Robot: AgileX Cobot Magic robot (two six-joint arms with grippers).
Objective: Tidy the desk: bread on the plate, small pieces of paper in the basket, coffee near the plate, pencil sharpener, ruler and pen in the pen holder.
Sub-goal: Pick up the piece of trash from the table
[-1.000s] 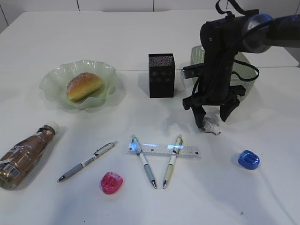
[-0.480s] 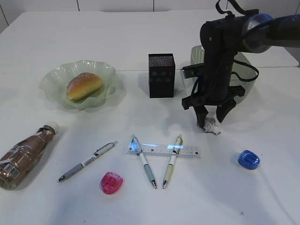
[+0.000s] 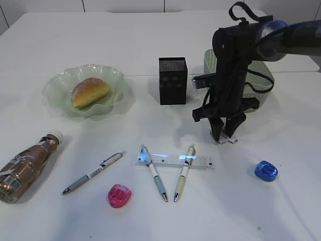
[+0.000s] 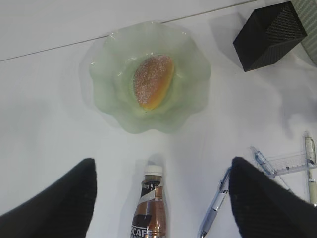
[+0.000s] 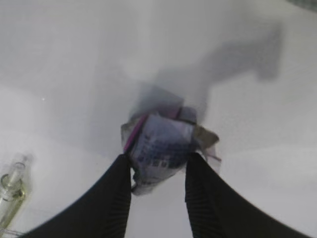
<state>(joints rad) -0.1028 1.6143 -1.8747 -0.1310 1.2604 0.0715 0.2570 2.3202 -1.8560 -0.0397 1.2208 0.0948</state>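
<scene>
White desk (image 3: pixel 150 35); ruler (image 3: pixel 175 160) lies crosswise, left to right.

The right arm hides much of the basket (image 3: pixel 261 80); the coffee (image 4: pixel 150 210) is cut off by the frame's bottom edge; the crumpled paper (image 5: pixel 161 148) looks blurred.

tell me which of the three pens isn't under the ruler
The leftmost pen, lying apart at a slant beside the pink sharpener. The other two pens pass under the ruler.
</scene>
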